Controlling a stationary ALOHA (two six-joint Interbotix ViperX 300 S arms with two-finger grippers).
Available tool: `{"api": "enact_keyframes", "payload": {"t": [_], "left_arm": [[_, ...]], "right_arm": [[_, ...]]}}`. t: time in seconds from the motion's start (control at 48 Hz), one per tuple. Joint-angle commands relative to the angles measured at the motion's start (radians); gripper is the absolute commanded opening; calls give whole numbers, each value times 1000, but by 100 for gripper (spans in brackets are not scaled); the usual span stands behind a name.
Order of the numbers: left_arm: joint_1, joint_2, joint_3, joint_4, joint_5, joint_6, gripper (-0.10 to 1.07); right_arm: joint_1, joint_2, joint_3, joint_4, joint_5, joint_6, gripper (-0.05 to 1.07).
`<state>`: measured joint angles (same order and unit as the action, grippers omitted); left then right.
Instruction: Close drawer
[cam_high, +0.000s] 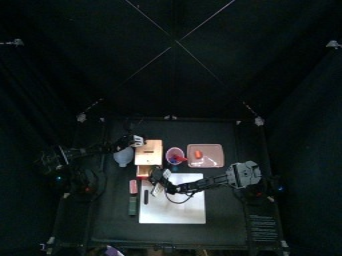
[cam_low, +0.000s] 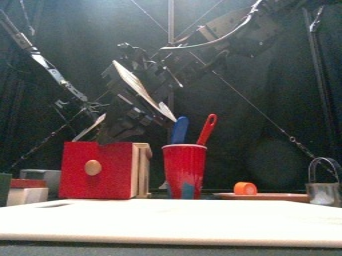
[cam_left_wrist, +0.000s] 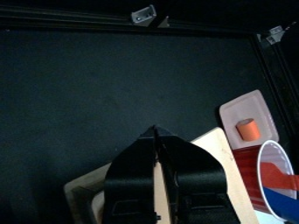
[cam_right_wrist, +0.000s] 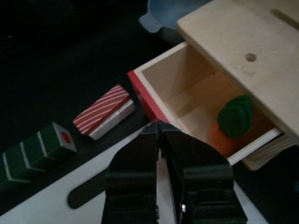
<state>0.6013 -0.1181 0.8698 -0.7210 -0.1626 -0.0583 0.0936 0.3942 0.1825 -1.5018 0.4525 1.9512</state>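
Standing open, the drawer (cam_right_wrist: 211, 105) is pulled out of its pale wooden box (cam_right_wrist: 251, 48), and the right wrist view looks straight into its tray. Inside lie a green piece (cam_right_wrist: 237, 115) and something orange (cam_right_wrist: 219, 138) beside it. The drawer's front panel is red (cam_right_wrist: 149, 94), seen in the front view as a red face with a round pale knob (cam_low: 94, 168). The right gripper (cam_right_wrist: 156, 131) hovers just in front of that red panel, its jaws drawn close together with nothing between them; whether the tips touch the panel cannot be told. Two striped blocks, one red (cam_right_wrist: 103, 110) and one green (cam_right_wrist: 38, 150), lie on the black table near the drawer's front. The left gripper (cam_left_wrist: 156, 138) is at the far left side by the box, jaws narrow; whether it holds anything cannot be told. A red cup (cam_low: 185, 170) with blue and red tools stands right of the box. A white sheet (cam_high: 177, 198) lies nearer the front edge.
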Motion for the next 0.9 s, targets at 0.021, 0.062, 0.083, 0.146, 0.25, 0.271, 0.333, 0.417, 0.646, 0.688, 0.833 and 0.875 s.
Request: {"api": "enact_keyframes", "payload": {"t": [0.021,0.062,0.083,0.146,0.25,0.271,0.333,0.417,0.646,0.688,0.833,0.875], "left_arm": [[-3,0,-2,2,5,2,39],[-3,0,-3,2,6,2,39],[-5,0,-3,2,5,0,39],[-5,0,-3,2,5,0,39],[-5,0,-2,2,5,0,39],[-5,0,-3,2,6,0,39],[-6,-2,-3,2,5,-2,39],[-6,-2,-3,2,5,-2,39],[-6,0,-2,2,5,-2,39],[-6,0,-3,2,6,-2,39],[-6,0,-2,0,6,-2,39],[-6,0,-2,0,5,-2,39]], "right_arm": [[-31,-25,-6,0,25,-2,35],[-31,-25,-8,-2,29,-2,34],[-34,-25,-8,-3,31,-2,35],[-38,-25,-9,-3,31,-2,35],[-52,-23,-11,-5,31,-2,35],[-55,-21,-11,-5,31,-2,34],[-66,-20,-11,-5,31,-2,35],[-77,-18,-11,-5,31,-2,35],[-101,-14,-6,-5,32,-2,35],[-104,-14,-6,-5,34,-2,35],[-117,-14,-6,-5,44,-2,35],[-120,-14,-6,-5,44,-2,35]]}}
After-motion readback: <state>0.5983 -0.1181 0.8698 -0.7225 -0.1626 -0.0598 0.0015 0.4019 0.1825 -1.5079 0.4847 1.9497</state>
